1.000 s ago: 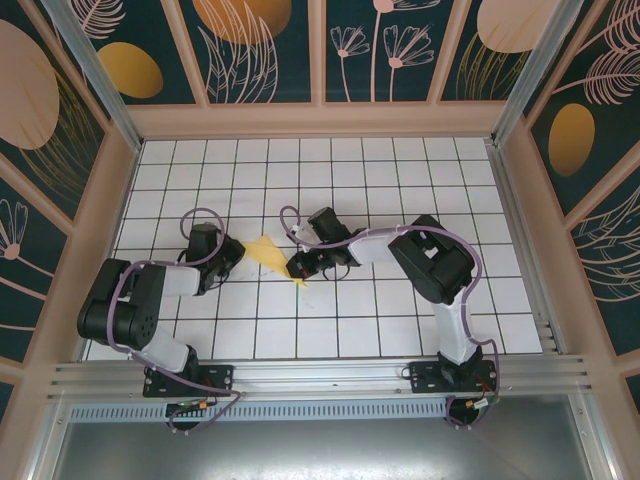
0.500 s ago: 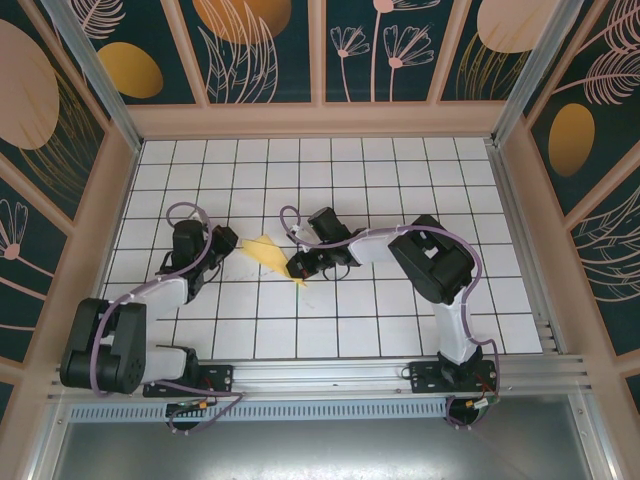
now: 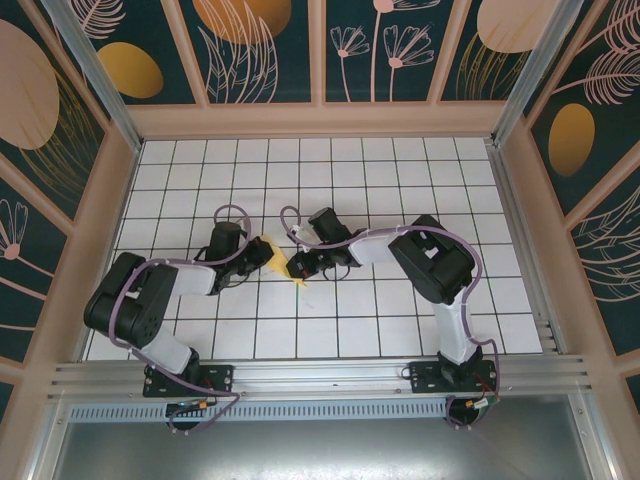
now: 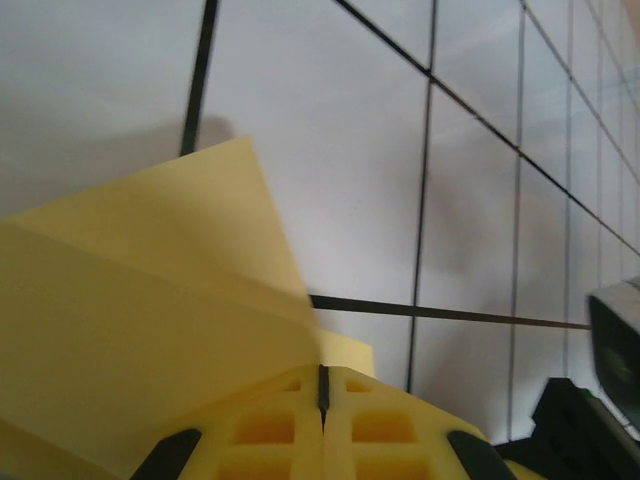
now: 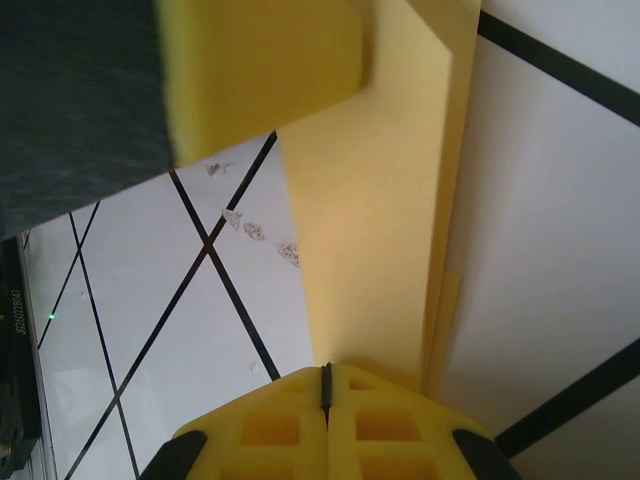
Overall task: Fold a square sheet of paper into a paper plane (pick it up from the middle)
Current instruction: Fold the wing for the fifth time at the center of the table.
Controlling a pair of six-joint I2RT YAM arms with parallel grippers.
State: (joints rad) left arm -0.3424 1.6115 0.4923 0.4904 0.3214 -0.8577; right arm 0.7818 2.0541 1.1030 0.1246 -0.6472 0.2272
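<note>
White gridded table (image 3: 400,200). The folded square sheet of paper (image 3: 277,260) lies between the left gripper (image 3: 258,254) and the right gripper (image 3: 298,267), its edges at their tips. Both fingers pairs are pressed together; whether either pinches paper is unclear.

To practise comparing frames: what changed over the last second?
The left gripper, slightly open, drew back left from the yellow paper, then returned right onto its left end. The right gripper stayed shut at the paper's right end; the paper kept its place.

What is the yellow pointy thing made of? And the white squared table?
The yellow sheet looks like thin matte paper: crisp creases, layered edges. The table seems a smooth, hard white board with black grid lines; exact material unclear.
</note>
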